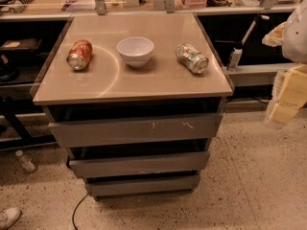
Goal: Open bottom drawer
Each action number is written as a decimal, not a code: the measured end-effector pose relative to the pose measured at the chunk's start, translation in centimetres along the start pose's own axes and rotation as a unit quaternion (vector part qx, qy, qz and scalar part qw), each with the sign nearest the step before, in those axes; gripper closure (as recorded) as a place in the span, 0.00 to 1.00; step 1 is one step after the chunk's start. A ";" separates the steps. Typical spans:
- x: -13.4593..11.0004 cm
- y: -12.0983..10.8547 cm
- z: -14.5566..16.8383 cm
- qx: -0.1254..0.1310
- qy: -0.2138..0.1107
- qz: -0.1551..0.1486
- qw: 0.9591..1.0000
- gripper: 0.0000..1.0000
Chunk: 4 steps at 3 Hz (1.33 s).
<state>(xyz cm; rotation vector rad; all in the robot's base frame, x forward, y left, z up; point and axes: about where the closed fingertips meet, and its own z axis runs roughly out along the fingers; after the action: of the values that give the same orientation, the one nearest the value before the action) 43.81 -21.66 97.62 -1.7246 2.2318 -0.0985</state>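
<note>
A grey cabinet with three handle-less drawers stands in the middle of the camera view. The bottom drawer [142, 185] is the narrowest and slimmest, with a plain flat front and a dark gap above it. None of its inner floor shows. Above it are the mid-width plain drawer front [139, 164] and the widest, tallest front [136, 130], which has pale scratch marks. My gripper [286, 98] is a pale yellowish shape at the right edge, off to the right of the cabinet higher than the top drawer. It is well apart from all the drawers.
On the cabinet top [134, 83] lie an orange can [79, 54] on its side, a white bowl [135, 50] and a silver-green can [192, 58] on its side. A small bottle [25, 161], a shoe [8, 217] and a cable [76, 212] are on the speckled floor at the left.
</note>
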 end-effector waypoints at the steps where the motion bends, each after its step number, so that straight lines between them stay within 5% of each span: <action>1: 0.0 0.0 0.0 0.000 0.000 0.000 1.000 0.00; 3: -0.9 2.6 4.9 0.006 -0.018 0.008 1.000 0.00; 4: -2.2 4.8 12.5 -0.007 -0.024 0.012 1.000 0.00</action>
<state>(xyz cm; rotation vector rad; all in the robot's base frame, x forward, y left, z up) 43.49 -16.56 85.03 -1.6886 2.2248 -0.0352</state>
